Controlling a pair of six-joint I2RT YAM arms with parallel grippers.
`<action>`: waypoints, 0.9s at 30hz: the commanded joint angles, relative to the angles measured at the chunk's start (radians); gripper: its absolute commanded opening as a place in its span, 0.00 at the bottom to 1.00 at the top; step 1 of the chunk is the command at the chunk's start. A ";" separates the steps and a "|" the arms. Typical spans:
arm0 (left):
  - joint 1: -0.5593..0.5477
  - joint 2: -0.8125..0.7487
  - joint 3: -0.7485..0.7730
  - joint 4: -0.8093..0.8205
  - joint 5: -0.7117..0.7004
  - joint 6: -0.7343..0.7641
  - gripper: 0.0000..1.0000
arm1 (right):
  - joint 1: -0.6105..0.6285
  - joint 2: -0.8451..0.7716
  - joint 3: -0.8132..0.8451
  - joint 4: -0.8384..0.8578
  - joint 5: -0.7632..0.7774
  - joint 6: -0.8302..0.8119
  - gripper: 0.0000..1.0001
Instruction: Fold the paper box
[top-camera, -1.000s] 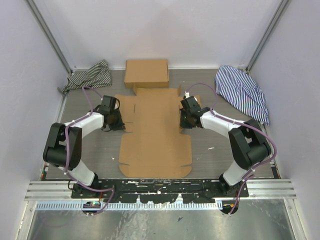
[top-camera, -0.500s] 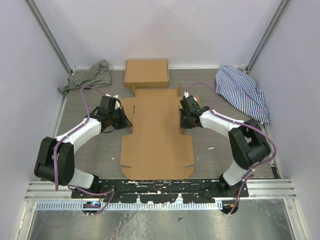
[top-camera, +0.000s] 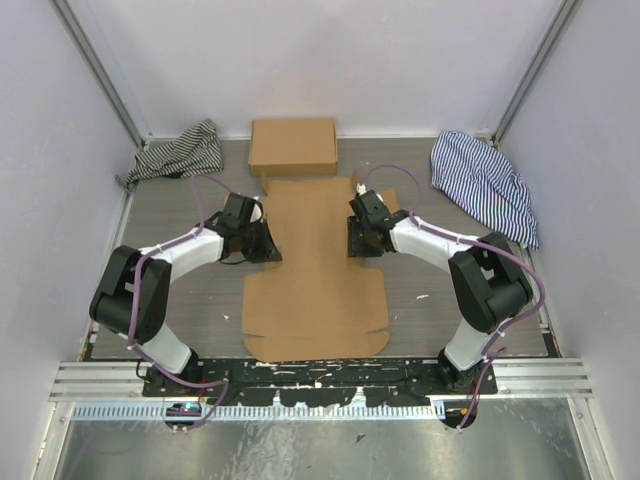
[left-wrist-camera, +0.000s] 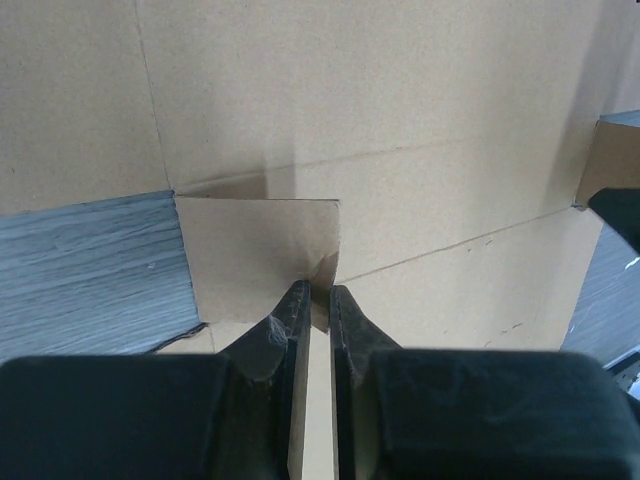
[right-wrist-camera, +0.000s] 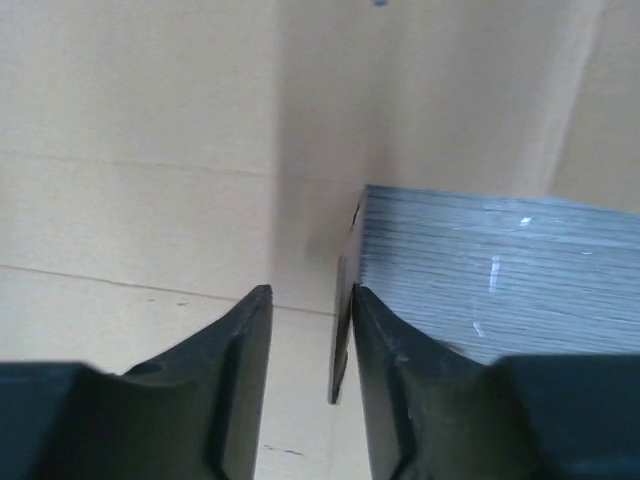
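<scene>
Two flaps of the paper box: left fingers pinch one, right fingers, parted, straddle another

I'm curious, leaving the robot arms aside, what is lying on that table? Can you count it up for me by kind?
Cardboard: 2, the flat paper box and the ready-made box
Cloths: 2, the dark-striped cloth and the blue-striped cloth
Total: 4
</scene>
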 joint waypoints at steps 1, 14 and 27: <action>-0.011 0.017 0.043 0.003 -0.004 -0.015 0.21 | 0.036 0.020 0.057 0.026 -0.037 0.002 0.50; -0.022 0.033 0.075 -0.045 -0.054 -0.010 0.35 | 0.078 0.086 0.112 0.012 -0.005 0.012 0.60; -0.022 0.181 0.068 -0.027 -0.058 -0.018 0.32 | 0.085 0.206 0.126 0.015 -0.018 0.020 0.59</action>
